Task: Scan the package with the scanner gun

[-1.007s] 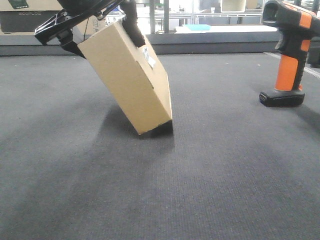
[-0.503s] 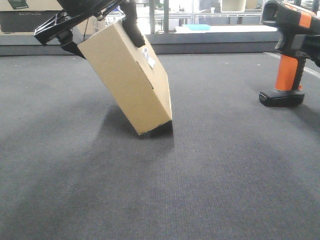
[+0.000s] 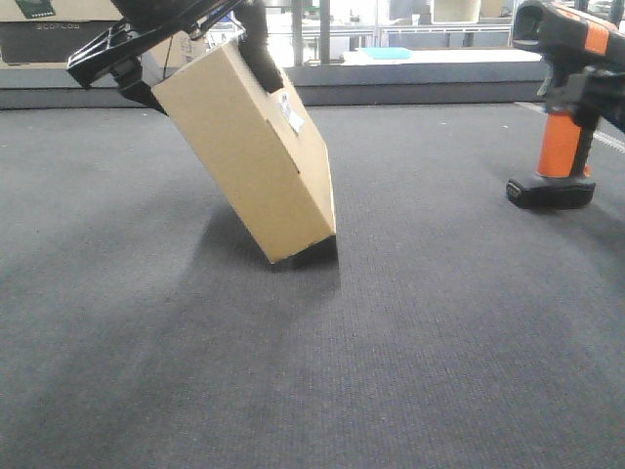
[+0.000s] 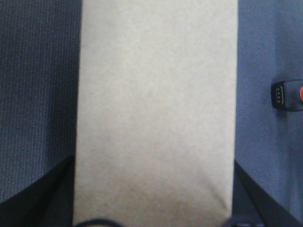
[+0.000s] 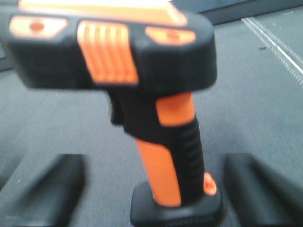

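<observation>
The box [image 3: 249,156] is kept pinched and tilted by the left gripper [image 3: 203,73], while the scanner [image 3: 562,142] is now flanked at its handle by the spread right gripper [image 5: 154,189]. Pickup looks close.

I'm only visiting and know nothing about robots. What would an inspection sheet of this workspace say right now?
Surface: dark grey woven mat.
Job's things: package tilted, its lower end on the mat, white label on the face turned toward the scanner's side; scanner gun upright on its foot.
Clutter: nothing seen on the mat.
Grippers: left gripper shut on the package's upper end; right gripper open, jaws either side of the scanner gun, apart from it.
Cables: nothing seen.
Surroundings: cardboard box with a black panel and a flat blue item beyond the mat.
</observation>
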